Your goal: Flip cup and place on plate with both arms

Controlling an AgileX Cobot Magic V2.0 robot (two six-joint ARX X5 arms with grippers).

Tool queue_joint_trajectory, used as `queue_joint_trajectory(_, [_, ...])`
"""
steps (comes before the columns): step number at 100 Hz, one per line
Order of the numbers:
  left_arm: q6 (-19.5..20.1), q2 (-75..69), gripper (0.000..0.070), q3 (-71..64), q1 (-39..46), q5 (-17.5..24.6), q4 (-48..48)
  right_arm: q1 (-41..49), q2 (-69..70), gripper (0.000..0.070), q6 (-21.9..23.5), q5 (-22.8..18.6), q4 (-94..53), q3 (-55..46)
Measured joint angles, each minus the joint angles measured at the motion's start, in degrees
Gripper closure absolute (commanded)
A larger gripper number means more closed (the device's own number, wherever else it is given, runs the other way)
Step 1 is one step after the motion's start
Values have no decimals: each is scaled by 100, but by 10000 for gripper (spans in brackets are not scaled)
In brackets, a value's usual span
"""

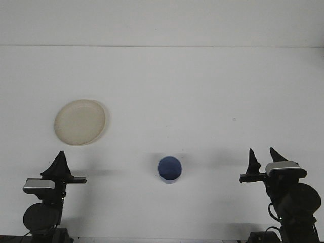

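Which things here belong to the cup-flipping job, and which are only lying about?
Belonging to the job:
- blue cup
- cream plate
- left gripper, fingers together
- right gripper, fingers apart

Only lying about:
- nothing; only the white table is under them

The place looked like a robotics lab or test station, not a home or kitchen. A plain white worktop (202,91) filled nearly the whole front view and met an equally bare pale wall (162,20) at the far edge. Two black robot arms stood at the near edge, the left arm (48,197) and the right arm (286,197). Only a cream plate (80,122) and a blue cup (169,169) lay on it, well apart, like staged props.
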Motion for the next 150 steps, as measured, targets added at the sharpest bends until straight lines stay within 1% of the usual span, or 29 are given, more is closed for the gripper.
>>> queue_joint_trajectory(77, [15,0,689,0,0,0,31,0,4,273,-2,0,173,2])
queue_joint_trajectory(89, [-197,0,689,9,0,0,-17,0,4,273,-2,0,192,2])
queue_joint_trajectory(103, [-369,50,689,389,0,0,-872,0,4,273,-2,0,195,2])
queue_joint_trajectory(119, [-435,431,689,1512,0,0,-1753,0,4,273,-2,0,197,2])
queue_joint_trajectory(133, [-448,1187,689,2629,0,0,-2640,0,4,273,-2,0,197,2])
queue_joint_trajectory(150, [-450,2413,689,4050,0,0,-4061,0,4,273,-2,0,197,2])
